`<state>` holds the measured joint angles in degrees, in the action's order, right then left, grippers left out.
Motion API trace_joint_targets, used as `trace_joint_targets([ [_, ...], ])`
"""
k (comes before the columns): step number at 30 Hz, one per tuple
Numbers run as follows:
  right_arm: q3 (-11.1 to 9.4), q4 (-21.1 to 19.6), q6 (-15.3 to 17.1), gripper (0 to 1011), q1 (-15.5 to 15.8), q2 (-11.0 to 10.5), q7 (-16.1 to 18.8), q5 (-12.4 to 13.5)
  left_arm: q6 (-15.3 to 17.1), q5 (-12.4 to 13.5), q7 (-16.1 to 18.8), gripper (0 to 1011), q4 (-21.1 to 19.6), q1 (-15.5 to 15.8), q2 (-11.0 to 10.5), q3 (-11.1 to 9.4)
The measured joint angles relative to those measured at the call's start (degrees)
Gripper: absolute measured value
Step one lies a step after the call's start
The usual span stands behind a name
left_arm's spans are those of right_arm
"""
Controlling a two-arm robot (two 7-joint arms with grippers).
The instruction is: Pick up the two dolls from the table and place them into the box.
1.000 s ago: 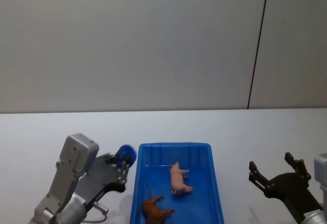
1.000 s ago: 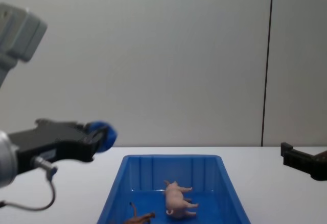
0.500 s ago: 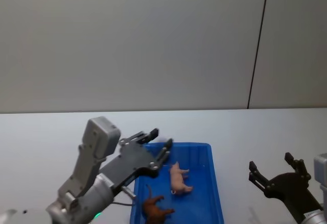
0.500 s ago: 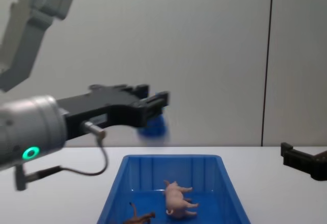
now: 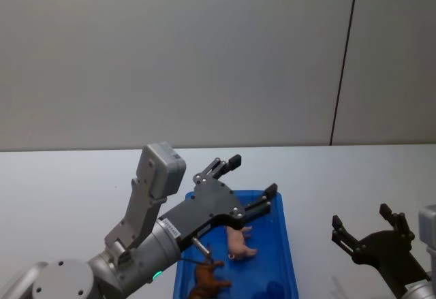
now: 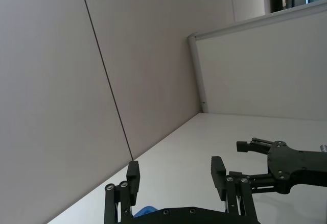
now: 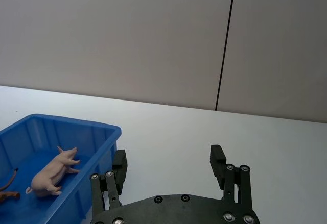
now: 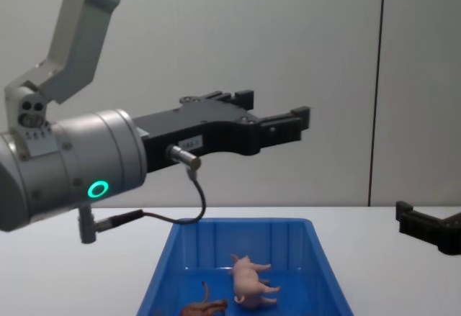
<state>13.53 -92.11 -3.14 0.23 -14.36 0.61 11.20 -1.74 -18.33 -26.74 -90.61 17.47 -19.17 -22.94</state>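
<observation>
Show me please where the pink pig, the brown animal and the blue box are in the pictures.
pink pig (image 5: 238,242): head view, on its body, lying inside the box.
brown animal (image 5: 206,285): head view, on its back, lying inside the box.
blue box (image 8: 296,223): chest view, on its far rim.

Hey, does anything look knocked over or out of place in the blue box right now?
Both dolls lie on their sides in the blue box: the pink pig and the brown animal. A rounded blue object lies there too. The open left hand hovers above.
</observation>
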Motion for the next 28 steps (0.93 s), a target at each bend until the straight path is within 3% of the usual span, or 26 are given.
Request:
trace_joint_targets([
  [6,0.0,0.0,0.0,1001,0.0,0.0,0.0,0.0,-0.2,-0.2,-1.1,1001,0.4,0.7,0.7,-0.3],
  [28,0.0,0.0,0.0,1001,0.0,0.0,0.0,0.0,-0.4,-0.4,-2.5,1001,1.0,1.5,1.6,-0.6],
])
